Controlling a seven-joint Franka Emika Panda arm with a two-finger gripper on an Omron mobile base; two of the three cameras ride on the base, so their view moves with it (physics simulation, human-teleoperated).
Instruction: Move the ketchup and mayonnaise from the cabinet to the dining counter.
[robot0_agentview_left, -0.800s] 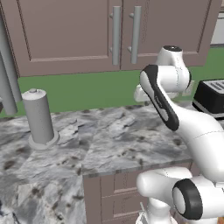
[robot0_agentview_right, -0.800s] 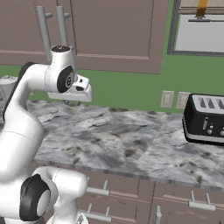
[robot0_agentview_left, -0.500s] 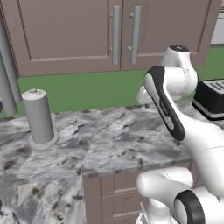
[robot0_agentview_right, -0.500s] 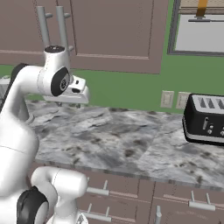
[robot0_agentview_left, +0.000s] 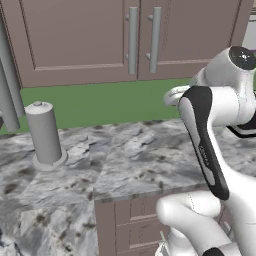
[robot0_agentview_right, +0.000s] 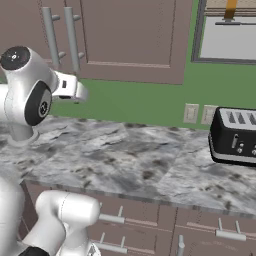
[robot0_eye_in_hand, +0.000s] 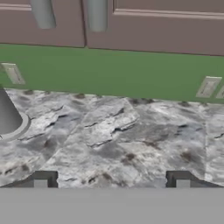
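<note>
Wall cabinet (robot0_agentview_left: 90, 40): brownish-mauve, panelled doors, both closed. Two long grey vertical bar handles (robot0_agentview_left: 133, 40) sit side by side at the meeting edge of the doors. Mounted above the worktop, directly ahead of the arm; in the hand view its lower edge (robot0_eye_in_hand: 144, 30) runs along the top. With the doors closed, the ketchup and mayonnaise cannot be seen.

Backsplash (robot0_agentview_left: 110, 102): plain green wall between cabinet and worktop. Pale outlet plates (robot0_agentview_right: 190, 113) are set into it, near the toaster.

Worktop (robot0_agentview_left: 125, 155): grey-white marbled stone with dark veining, drawer fronts (robot0_agentview_right: 145, 225) with grey bar pulls below its front edge.

Paper-towel holder (robot0_agentview_left: 45, 132): grey upright cylinder on a round base, standing on the worktop well to the left of the arm, close to the backsplash.

Toaster (robot0_agentview_right: 234, 136): black with a pale slotted top, on the worktop at the right, against the wall.

Framed panel (robot0_agentview_right: 227, 30): pale, dark-edged, on the wall right of the cabinet, above the toaster.

Gripper (robot0_eye_in_hand: 111, 180): raised over the worktop, level with the backsplash below the cabinet doors. Its two dark fingertips (robot0_eye_in_hand: 43, 178) stand wide apart with nothing between them.
</note>
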